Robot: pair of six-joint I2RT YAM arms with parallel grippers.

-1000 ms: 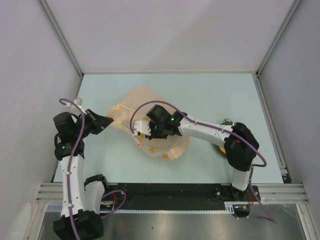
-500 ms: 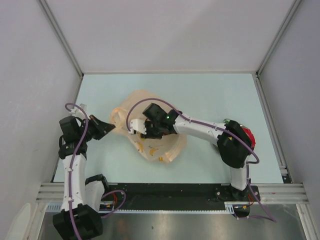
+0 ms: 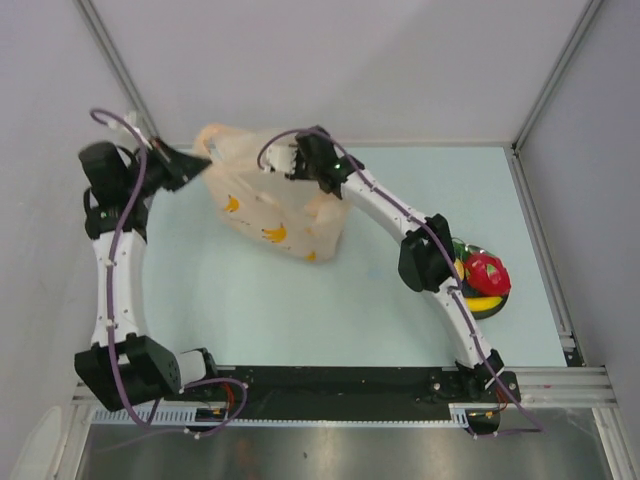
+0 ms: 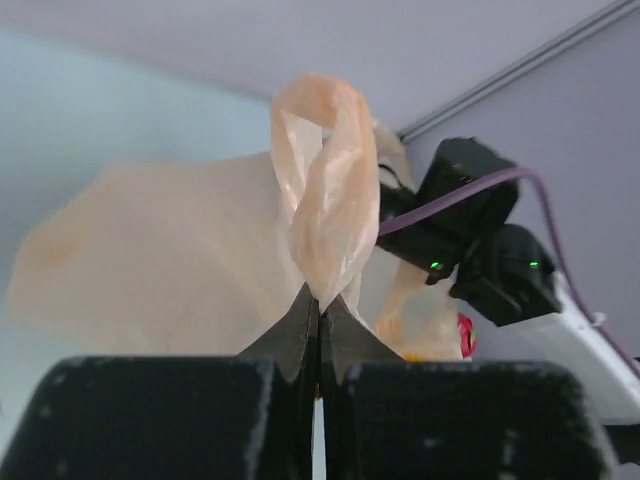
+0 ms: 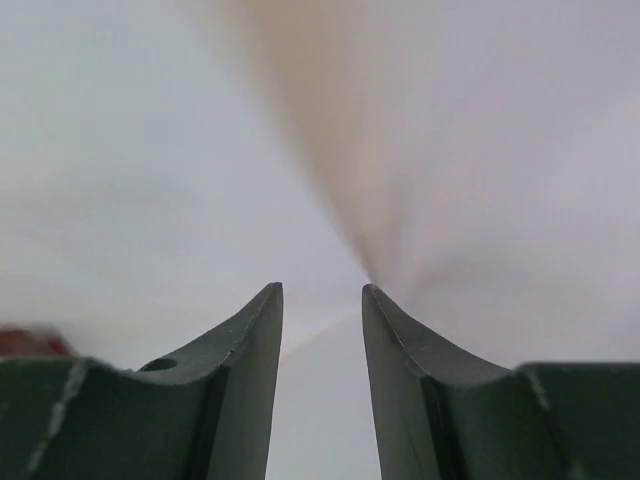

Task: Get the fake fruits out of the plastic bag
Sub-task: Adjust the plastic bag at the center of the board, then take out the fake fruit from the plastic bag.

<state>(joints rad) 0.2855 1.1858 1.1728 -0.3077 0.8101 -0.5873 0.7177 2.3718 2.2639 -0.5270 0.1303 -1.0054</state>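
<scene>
Left end effector clenched on plastic bag handle loop. Right end effector at the other top corner, grip cannot be told. Fake fruits sit on plate, close together. Judged: emptying check. Next: confirm nothing remains inside.

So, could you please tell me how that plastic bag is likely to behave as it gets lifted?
Probably floppy: the plastic bag hangs in sagging folds from its handle, pinched in the left tool. Likely very light, since that small pinch seems to hold its side up. It may swing or slip, as the film looks thin and smooth.
</scene>
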